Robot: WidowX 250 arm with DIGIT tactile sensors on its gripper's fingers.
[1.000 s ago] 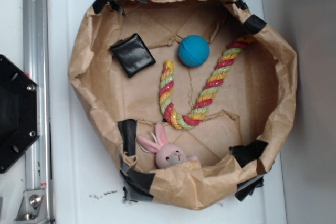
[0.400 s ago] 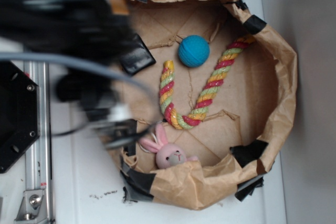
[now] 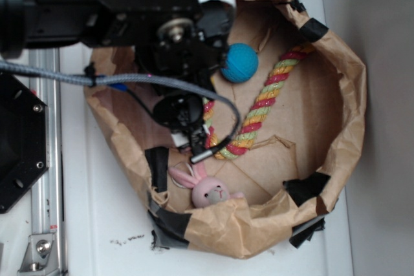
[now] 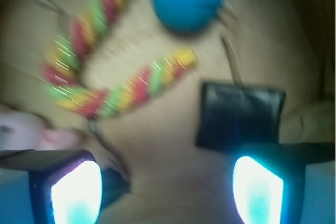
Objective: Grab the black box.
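Black, glossy and puffy at the edges: black box [image 4: 240, 115], flat on brown paper, just above the right fingertip [image 4: 257, 192] in the wrist view. Gripper [image 4: 167, 190] above it, jaws wide apart, empty. Hidden under the arm [image 3: 103, 4] from the exterior camera. Close by: blue ball [image 3: 239, 62] wound like yarn, twisted rope toy [image 3: 259, 114] in red, yellow, green, bent into a V. Pink plush bunny [image 3: 208, 189] against the crumpled paper basket wall [image 3: 349, 101], patched with black tape [image 3: 304, 189].
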